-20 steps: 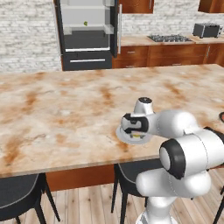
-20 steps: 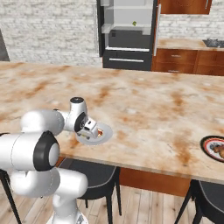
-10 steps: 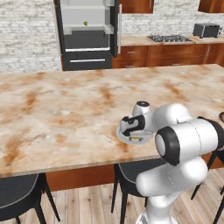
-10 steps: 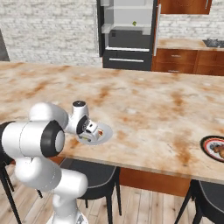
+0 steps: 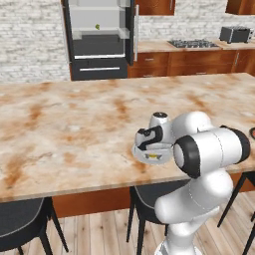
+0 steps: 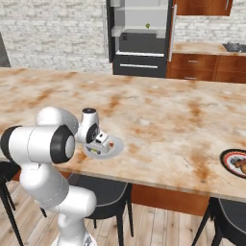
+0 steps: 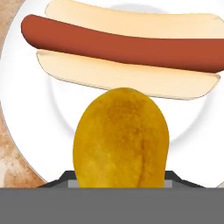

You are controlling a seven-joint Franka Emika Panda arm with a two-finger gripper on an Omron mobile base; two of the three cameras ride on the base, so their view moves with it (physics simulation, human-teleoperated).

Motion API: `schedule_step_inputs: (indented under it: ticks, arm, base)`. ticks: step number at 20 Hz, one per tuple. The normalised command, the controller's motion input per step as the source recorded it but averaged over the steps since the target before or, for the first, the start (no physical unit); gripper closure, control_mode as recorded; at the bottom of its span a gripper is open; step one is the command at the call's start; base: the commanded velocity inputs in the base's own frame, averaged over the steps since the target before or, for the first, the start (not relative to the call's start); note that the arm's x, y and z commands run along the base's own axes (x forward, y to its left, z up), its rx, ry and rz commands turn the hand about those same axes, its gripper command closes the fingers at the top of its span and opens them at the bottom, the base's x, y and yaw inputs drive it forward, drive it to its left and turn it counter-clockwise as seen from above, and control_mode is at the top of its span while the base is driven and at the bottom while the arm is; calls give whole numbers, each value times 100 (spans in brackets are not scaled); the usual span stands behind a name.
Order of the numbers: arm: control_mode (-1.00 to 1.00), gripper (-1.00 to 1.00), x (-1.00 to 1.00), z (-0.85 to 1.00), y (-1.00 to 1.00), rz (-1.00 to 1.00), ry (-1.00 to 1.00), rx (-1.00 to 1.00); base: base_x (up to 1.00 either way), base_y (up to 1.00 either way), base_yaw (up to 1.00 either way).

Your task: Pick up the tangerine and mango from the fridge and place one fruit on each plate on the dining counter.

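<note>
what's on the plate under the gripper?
On the plate: a hot dog lying across it, and the mango held by the gripper just over the plate's middle. The mango hides the plate beneath it, so contact cannot be told.

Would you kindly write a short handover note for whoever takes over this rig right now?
Hand: shut on the mango, low over the near plate at the dining counter's front edge.
That plate already carries a hot dog; the mango sits just in front of it in the hand view.
Second plate lies far to the right on the counter, with something reddish-brown on it.
Fridge stands open; a small green piece is on a shelf.
Left: release the mango, back away, confirm the tangerine's placement.
</note>
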Motion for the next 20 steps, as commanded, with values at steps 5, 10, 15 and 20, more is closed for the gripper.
schedule_step_inputs:
  ticks: [5,10,15,20]
  arm:
    - [-100,-100,0,0,0,0,0,0]
    - [-100,-100,0,0,-1,0,0,0]
    - [-100,-100,-28,31,-18,0,2,1]
    - [-100,-100,-99,81,-23,0,0,9]
  base:
    - [0,0,0]
    - [0,0,0]
    - [0,0,0]
    - [0,0,0]
